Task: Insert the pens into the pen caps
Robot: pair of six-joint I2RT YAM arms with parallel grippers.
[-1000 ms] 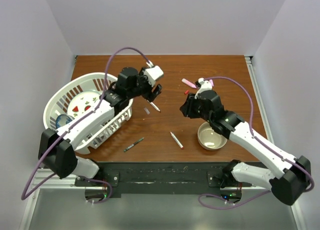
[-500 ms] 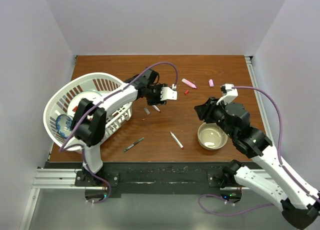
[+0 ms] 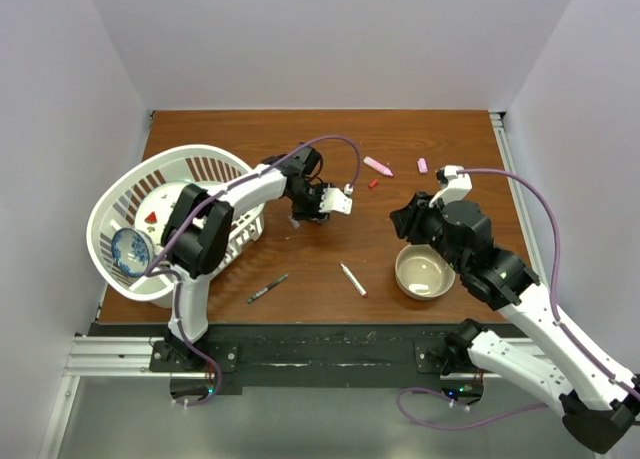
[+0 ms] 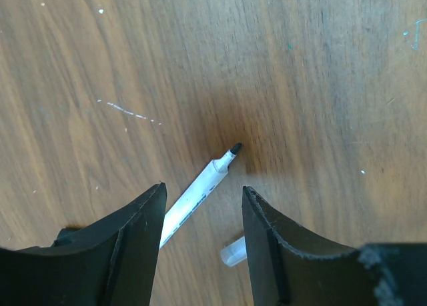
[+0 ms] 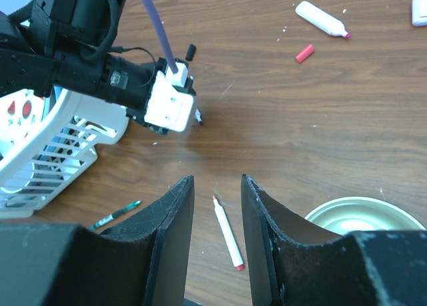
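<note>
My left arm (image 3: 235,191) is stretched far out from its base. It reaches over the rim of the white plastic basket (image 3: 110,204) to the middle of the desk (image 3: 330,139), and its wrist is bent down so the left jaws point at the wood. My right arm (image 3: 520,289) is folded at the elbow on its own side. Its wrist is raised beside the beige bowl (image 3: 424,274), with the right jaws held above the desk and aimed toward the centre.

Any print on the pen barrels is too small for me to read.

In the left wrist view the left jaws stand apart, straddling the white pen with the black tip (image 4: 197,198). It lies flat and slantwise on the wood between them. Its rear end runs in beside one finger, and I cannot tell whether that finger touches it. A small clear stub (image 4: 232,251) lies just beside the pen, near the other finger. The right jaws are parted by a narrow gap with nothing between them.

A small black cap (image 5: 191,51) lies just beyond the left wrist. The white pen with the red tip (image 5: 227,234) lies near the bowl, and the thin dark pen (image 3: 267,288) lies near the basket at the front. The pink marker (image 3: 377,166), the red cap (image 3: 373,184) and the pale pink cap (image 3: 422,165) lie toward the back, apart from one another.
</note>
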